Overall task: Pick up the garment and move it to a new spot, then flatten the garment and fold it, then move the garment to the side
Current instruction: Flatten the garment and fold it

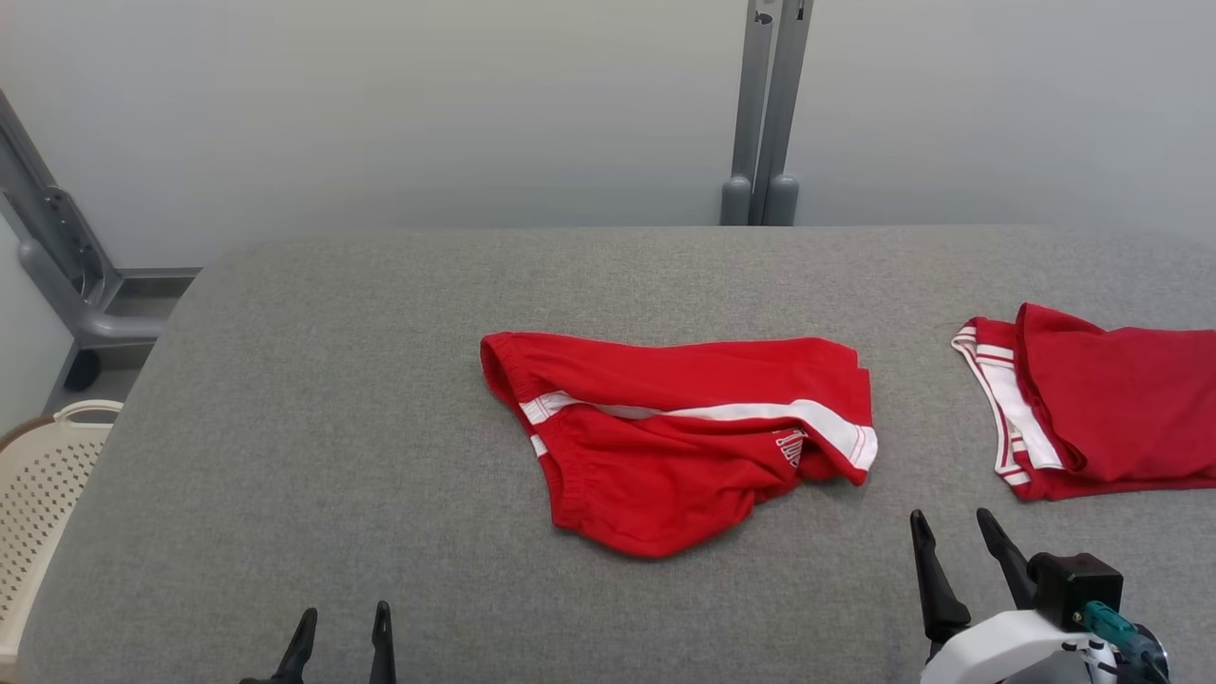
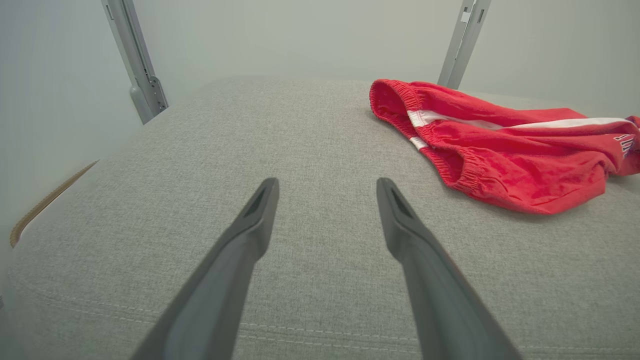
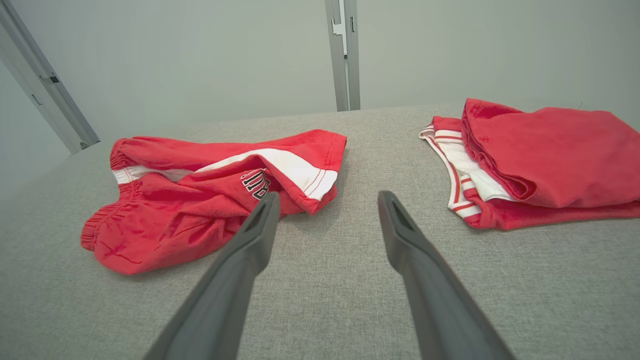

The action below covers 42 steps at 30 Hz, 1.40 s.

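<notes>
Left hand (image 1: 346, 610) and right hand (image 1: 950, 518): long dark tapered fingers (image 1: 936, 579); lower right, white wrist shell (image 1: 1007, 646), perhaps a teal plug (image 1: 1107, 622)

head: high, looking down | wrists: low, near table (image 2: 320, 150) | shared: garment (image 1: 679, 437)

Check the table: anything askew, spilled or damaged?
Only the red shorts in the middle of the grey table: crumpled and twisted, white stripe folded over, not flat. The folded red garment at the right looks tidy. Nothing spilled or torn. The left gripper and right gripper are open, clear of the cloth.
</notes>
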Available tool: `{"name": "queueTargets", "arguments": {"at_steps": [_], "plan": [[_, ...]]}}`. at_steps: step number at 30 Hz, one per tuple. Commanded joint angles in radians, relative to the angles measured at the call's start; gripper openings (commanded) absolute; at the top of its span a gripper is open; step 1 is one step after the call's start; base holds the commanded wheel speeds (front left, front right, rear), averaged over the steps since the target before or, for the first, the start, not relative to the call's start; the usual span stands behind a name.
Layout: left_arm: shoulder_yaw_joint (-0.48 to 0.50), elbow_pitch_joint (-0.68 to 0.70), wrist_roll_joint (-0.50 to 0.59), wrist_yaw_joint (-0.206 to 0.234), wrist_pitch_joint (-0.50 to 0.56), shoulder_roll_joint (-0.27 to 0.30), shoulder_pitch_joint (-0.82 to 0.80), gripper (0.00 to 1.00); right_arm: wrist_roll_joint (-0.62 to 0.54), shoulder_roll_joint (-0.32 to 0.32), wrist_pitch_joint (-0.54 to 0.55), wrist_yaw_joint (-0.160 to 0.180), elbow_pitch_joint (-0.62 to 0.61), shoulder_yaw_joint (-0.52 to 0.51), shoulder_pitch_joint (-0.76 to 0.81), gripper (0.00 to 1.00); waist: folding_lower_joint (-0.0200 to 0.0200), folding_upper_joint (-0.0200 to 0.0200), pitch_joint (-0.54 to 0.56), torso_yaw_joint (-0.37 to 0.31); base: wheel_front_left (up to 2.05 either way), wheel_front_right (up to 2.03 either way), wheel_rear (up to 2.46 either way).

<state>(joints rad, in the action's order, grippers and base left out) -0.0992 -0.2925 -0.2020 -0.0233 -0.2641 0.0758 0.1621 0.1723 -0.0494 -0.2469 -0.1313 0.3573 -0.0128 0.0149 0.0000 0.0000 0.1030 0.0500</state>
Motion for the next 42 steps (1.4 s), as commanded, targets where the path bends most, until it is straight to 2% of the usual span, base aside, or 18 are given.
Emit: {"name": "queueTargets", "arguments": {"at_steps": [1, 6, 9, 12, 18, 22, 23, 25, 30, 36, 42], "plan": [[0.003, 0.002, -0.011, -0.006, 0.000, -0.003, -0.017, 1.00, 0.005, -0.002, -0.004, 0.001, 0.002, 0.003, -0.008, 1.00, 0.0000, 0.0000, -0.002, -0.002, 0.00, 0.00, 0.00], [0.003, -0.005, -0.020, -0.015, 0.000, -0.006, -0.019, 1.00, 0.002, -0.002, -0.005, 0.001, -0.005, 0.007, -0.016, 1.00, 0.0000, 0.0000, -0.009, -0.005, 0.00, 0.00, 0.00], [-0.014, -0.024, -0.043, -0.047, 0.008, -0.008, -0.043, 1.00, -0.016, -0.002, 0.008, 0.001, -0.013, 0.015, -0.027, 1.00, 0.0000, 0.0000, -0.020, -0.005, 0.00, 0.00, 0.00], [-0.042, -0.049, -0.076, -0.075, 0.064, 0.002, -0.100, 1.00, -0.036, -0.002, 0.066, 0.001, -0.019, 0.023, -0.054, 1.00, 0.0000, 0.0000, -0.035, -0.003, 0.00, 0.00, 0.00], [-0.098, -0.097, -0.138, -0.099, 0.246, 0.020, -0.270, 1.00, -0.052, -0.002, 0.337, 0.001, -0.025, 0.042, -0.165, 1.00, 0.0000, 0.0000, -0.085, -0.015, 0.00, 0.00, 0.00], [-0.131, -0.131, -0.173, -0.105, 0.358, 0.022, -0.417, 1.00, -0.052, -0.003, 0.551, 0.001, -0.029, 0.068, -0.257, 1.00, 0.0000, 0.0000, -0.159, -0.029, 0.00, 0.00, 0.00], [-0.131, -0.131, -0.173, -0.105, 0.358, 0.022, -0.417, 1.00, -0.052, -0.003, 0.551, 0.001, -0.029, 0.068, -0.257, 1.00, 0.0000, 0.0000, -0.159, -0.029, 0.00, 0.00, 0.00], [-0.139, -0.158, -0.198, -0.107, 0.402, 0.022, -0.484, 1.00, -0.047, -0.003, 0.648, 0.001, -0.035, 0.059, -0.304, 1.00, 0.0000, 0.0000, -0.198, -0.041, 0.00, 0.00, 0.00], [-0.165, -0.233, -0.220, -0.106, 0.526, 0.021, -0.677, 1.00, -0.048, -0.003, 0.808, 0.001, -0.092, 0.076, -0.423, 1.00, 0.0000, 0.0000, -0.324, -0.076, 0.00, 0.00, 0.00], [-0.179, -0.311, -0.222, -0.099, 0.604, 0.023, -0.791, 1.00, -0.080, -0.002, 0.857, 0.001, -0.122, 0.079, -0.497, 1.00, 0.0000, 0.0000, -0.408, -0.101, 0.00, 0.00, 0.00], [-0.189, -0.349, -0.235, -0.102, 0.600, 0.022, -0.818, 1.00, -0.089, -0.002, 0.845, 0.001, -0.128, 0.074, -0.512, 1.00, 0.0000, 0.0000, -0.423, -0.105, 0.00, 0.00, 0.00]]}}
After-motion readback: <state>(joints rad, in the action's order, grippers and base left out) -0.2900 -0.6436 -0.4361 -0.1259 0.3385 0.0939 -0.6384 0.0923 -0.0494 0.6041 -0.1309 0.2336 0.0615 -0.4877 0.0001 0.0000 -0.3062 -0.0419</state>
